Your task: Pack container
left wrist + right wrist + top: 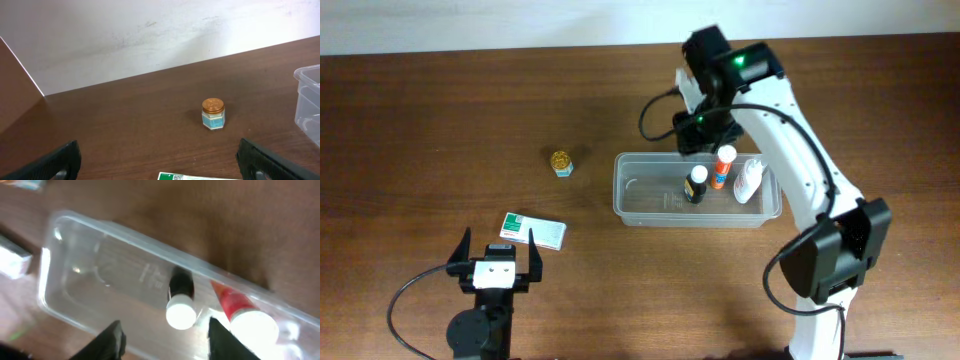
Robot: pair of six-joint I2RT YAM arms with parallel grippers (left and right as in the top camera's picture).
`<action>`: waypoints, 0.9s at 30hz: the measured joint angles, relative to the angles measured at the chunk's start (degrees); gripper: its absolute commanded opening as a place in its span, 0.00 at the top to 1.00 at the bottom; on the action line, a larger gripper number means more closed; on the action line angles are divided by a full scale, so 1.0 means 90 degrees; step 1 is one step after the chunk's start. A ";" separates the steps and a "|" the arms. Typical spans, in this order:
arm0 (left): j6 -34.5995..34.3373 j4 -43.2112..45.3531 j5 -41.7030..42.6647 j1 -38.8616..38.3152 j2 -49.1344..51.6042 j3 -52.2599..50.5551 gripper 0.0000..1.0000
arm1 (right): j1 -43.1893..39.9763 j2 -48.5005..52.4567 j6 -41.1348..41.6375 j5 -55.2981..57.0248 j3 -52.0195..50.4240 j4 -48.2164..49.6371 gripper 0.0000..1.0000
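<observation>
The clear plastic container (640,195) sits right of the table's middle, also seen in the right wrist view (100,265). Inside it stand a dark bottle with a white cap (696,184) (180,297), an orange bottle with a white cap (723,165) (240,310) and a white bottle (748,181). My right gripper (697,137) (167,340) is open and empty, above the container's far rim over the bottles. My left gripper (498,258) (160,162) is open and empty at the front left, just in front of a white and green box (533,230) (200,177). A small gold-lidded jar (561,162) (213,113) stands on the table.
The container's left half holds nothing. A pale wall (150,35) runs behind the table's far edge. The container's corner (307,100) shows at the right edge of the left wrist view.
</observation>
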 measured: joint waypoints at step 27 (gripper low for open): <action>0.0000 -0.0002 0.0000 0.0000 0.0000 0.0000 0.00 | -0.4670 0.0010 0.0634 0.0799 0.2880 -0.1469 0.02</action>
